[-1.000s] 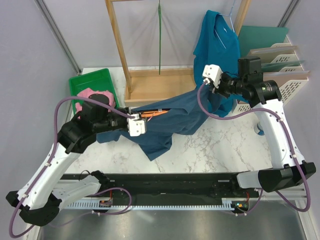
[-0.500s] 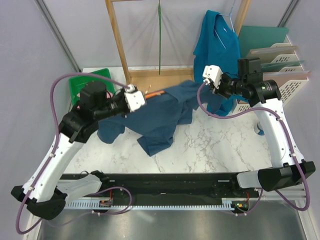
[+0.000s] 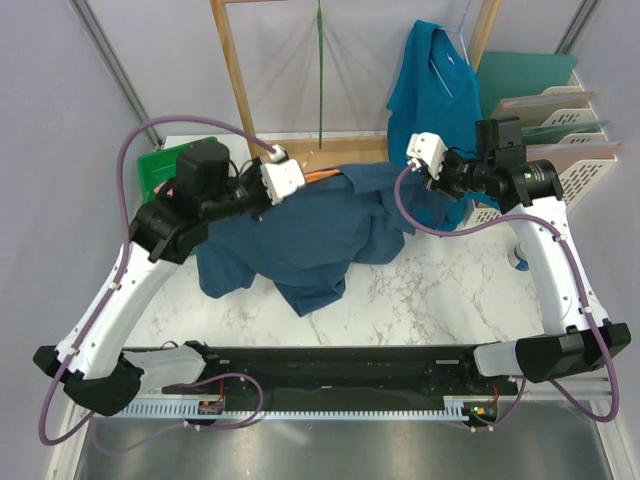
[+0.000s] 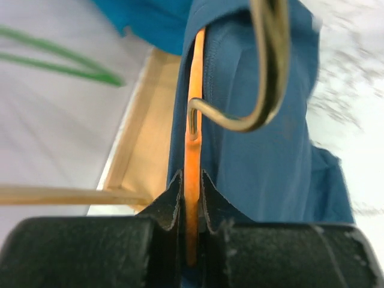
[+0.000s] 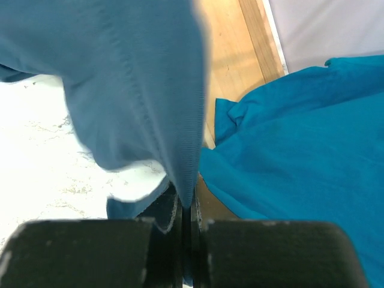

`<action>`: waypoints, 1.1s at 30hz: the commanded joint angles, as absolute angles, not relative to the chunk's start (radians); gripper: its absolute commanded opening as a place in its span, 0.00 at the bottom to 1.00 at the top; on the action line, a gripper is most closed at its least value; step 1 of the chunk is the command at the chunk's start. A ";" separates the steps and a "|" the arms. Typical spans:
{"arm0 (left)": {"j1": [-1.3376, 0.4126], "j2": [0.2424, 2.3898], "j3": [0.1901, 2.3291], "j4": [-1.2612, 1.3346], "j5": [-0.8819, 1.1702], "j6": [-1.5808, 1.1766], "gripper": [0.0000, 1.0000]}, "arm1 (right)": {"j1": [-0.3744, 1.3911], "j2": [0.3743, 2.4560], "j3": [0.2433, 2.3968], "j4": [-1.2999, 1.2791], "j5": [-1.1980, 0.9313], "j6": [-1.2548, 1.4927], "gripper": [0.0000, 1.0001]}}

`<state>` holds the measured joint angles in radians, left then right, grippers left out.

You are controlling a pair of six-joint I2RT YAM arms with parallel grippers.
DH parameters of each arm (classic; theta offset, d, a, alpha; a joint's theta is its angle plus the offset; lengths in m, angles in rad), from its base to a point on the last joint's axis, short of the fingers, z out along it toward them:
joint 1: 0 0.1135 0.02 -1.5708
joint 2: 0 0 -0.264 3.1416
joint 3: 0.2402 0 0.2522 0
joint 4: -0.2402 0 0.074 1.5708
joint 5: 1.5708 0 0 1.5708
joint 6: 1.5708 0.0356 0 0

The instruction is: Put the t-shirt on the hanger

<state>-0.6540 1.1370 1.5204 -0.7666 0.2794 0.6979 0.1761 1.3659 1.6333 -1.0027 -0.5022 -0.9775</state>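
Note:
The dark navy t-shirt [image 3: 320, 225] hangs stretched between my two grippers, and its lower part lies heaped on the marble table [image 3: 440, 290]. My left gripper [image 3: 303, 180] is shut on the thin orange hanger [image 3: 326, 175], which runs into the shirt. In the left wrist view the hanger [image 4: 193, 114] stands edge-on between the fingers [image 4: 171, 201], with its metal hook [image 4: 267, 72] in front of the t-shirt [image 4: 264, 168]. My right gripper [image 3: 407, 178] is shut on a fold of the t-shirt [image 5: 138, 78], which it holds up off the table.
A wooden rack [image 3: 240, 90] stands at the back with a green hanger [image 3: 319, 70] on it. A teal shirt [image 3: 430, 85] hangs just behind my right gripper. A green bin [image 3: 165, 165] is at back left and a file sorter [image 3: 575, 130] at back right.
My left gripper has risen and swung back toward the rack with the hanger, and the shirt's left side has lifted with it. The right arm has stayed still.

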 commanded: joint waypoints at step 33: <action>-0.641 1.229 1.683 -0.859 0.539 0.484 0.02 | 0.158 1.376 1.643 -0.968 -0.488 -0.925 0.55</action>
<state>-0.6983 1.2263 1.6192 -0.9218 0.4618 0.6319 0.1764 1.3750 1.6291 -1.0225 -0.4946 -0.9630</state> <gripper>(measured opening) 0.088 0.493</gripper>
